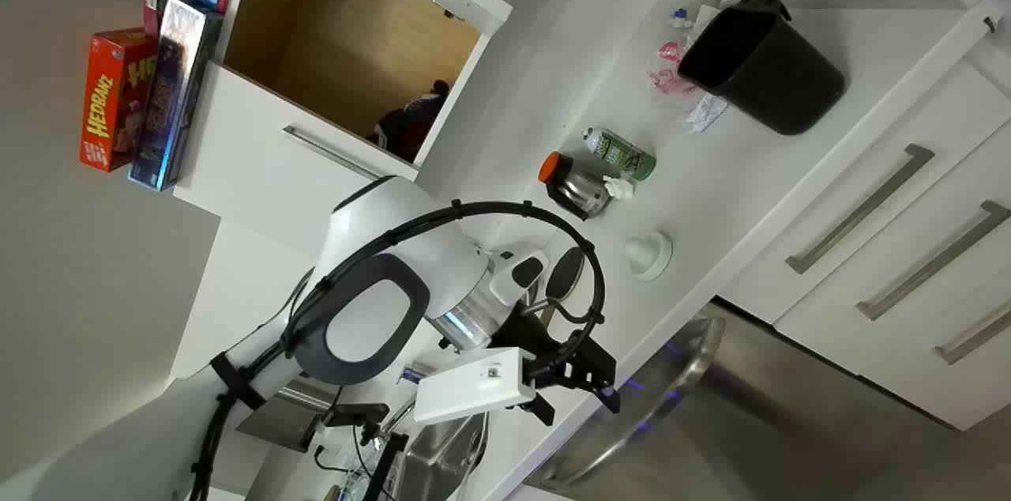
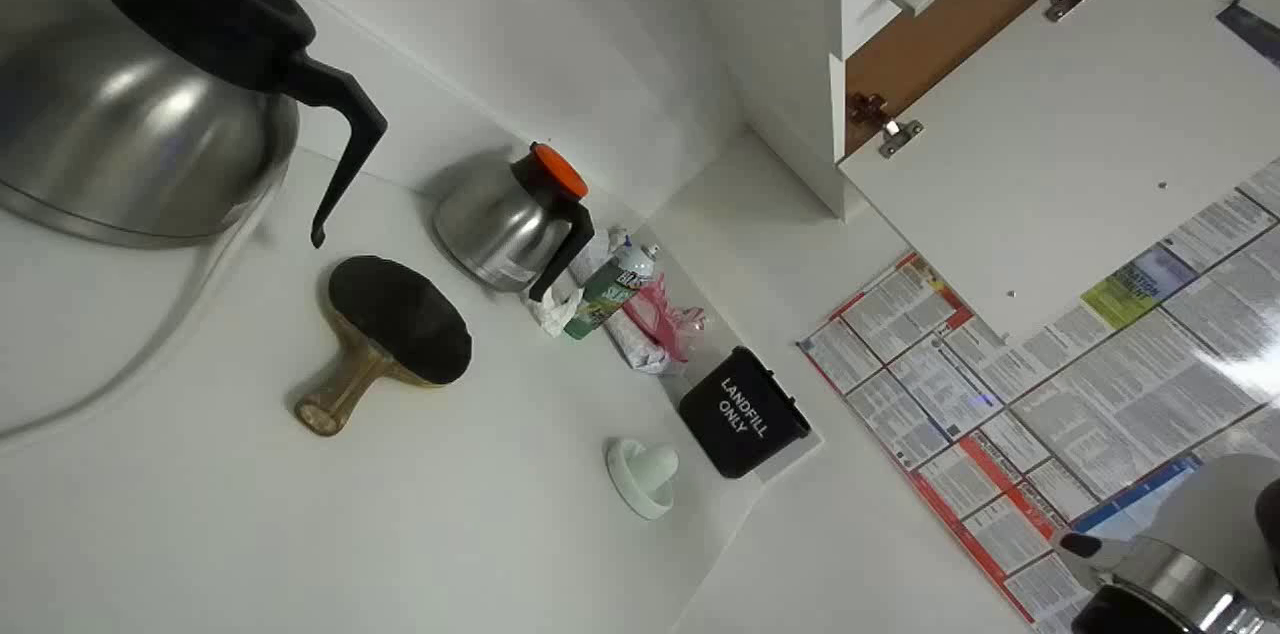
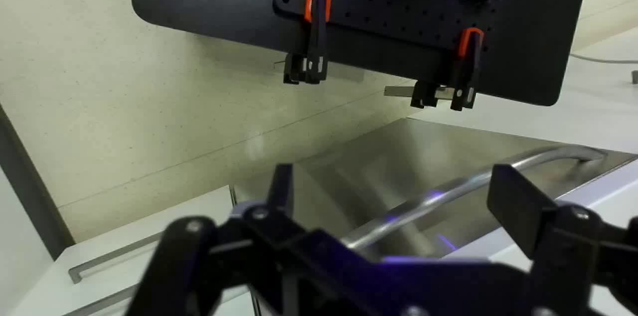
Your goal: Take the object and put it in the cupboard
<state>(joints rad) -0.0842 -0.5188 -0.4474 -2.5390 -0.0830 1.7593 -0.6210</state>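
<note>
On the tabletop (image 2: 480,524), left of the black bin (image 2: 743,414) in both exterior views, sits the pale green object (image 2: 642,477). Well apart from it, the hand (image 3: 394,189) is spread wide. Farther left in an exterior view, the cupboard (image 1: 363,27) stands open.

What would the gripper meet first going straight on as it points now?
Probably the steel appliance front or its bar handle, seen beyond the open gripper in the wrist view; depth is unclear, so it might pass them toward the floor.
</note>
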